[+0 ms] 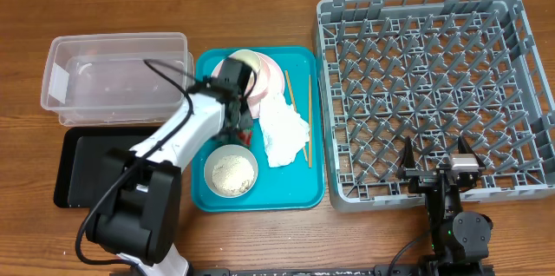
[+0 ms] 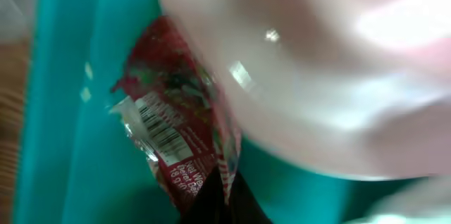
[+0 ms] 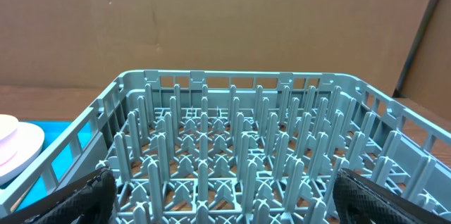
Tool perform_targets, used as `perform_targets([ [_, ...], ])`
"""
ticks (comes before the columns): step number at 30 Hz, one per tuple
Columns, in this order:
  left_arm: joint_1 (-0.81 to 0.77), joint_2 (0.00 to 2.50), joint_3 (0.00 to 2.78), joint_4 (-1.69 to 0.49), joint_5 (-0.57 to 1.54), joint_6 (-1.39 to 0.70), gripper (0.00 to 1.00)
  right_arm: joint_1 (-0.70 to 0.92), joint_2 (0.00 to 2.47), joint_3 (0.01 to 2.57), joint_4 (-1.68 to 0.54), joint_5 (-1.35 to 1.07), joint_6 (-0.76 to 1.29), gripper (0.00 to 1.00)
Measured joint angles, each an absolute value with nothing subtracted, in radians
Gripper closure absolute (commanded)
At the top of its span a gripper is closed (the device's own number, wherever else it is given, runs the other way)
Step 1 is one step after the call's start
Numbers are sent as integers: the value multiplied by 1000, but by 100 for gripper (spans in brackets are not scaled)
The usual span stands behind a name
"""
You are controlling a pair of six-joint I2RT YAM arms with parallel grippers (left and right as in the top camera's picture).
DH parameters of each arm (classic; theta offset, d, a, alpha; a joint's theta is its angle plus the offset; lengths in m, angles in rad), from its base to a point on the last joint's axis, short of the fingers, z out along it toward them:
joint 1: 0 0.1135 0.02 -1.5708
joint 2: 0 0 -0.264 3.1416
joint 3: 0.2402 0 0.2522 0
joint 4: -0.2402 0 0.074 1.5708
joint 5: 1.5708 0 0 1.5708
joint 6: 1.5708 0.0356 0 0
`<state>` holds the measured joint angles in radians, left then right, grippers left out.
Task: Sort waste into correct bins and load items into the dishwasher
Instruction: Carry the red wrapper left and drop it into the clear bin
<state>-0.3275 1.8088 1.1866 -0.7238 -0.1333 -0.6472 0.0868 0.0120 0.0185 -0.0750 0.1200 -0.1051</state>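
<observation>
My left gripper [image 1: 244,127] is down on the teal tray between the pink plate [image 1: 272,75] and the rice bowl. In the left wrist view its dark fingers [image 2: 227,204] are shut on the edge of the red snack wrapper [image 2: 176,115], next to a pale rounded dish [image 2: 317,69]. One whitish cup [image 1: 244,61] sits on the plate; a bowl holds rice. The chopsticks [image 1: 309,118] lie at the tray's right. The cup is partly hidden. My right gripper [image 1: 436,160] is open and empty over the grey rack's [image 1: 434,16] front edge, and the right wrist view shows it [image 3: 225,199] above the pegs [image 3: 232,139].
The teal serving tray [image 1: 303,193] lies between the bins and the rack. The clear tub [image 1: 117,76] stands at the back left, and the black tray [image 1: 82,167] lies in front of it, partly under my left arm. Bare wooden table surrounds them.
</observation>
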Motion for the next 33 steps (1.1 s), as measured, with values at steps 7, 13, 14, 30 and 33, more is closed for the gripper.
perform_targets([
  [7,-300,1729,1442,-848,-258,-619,96,87,12,19,-75,120,-105,0],
  [13,-185,1674,1501,-849,-320,-603,96,87,12,19,-75,120,-105,0],
  [14,-160,1675,1501,-852,-326,-603,96,87,12,19,-75,120,-105,0],
  [30,128,1936,1500,-804,-345,-595,62,87,12,19,-75,120,-105,0],
  [33,159,1957,1499,-780,-345,-588,14,87,12,19,-75,120,-105,0],
])
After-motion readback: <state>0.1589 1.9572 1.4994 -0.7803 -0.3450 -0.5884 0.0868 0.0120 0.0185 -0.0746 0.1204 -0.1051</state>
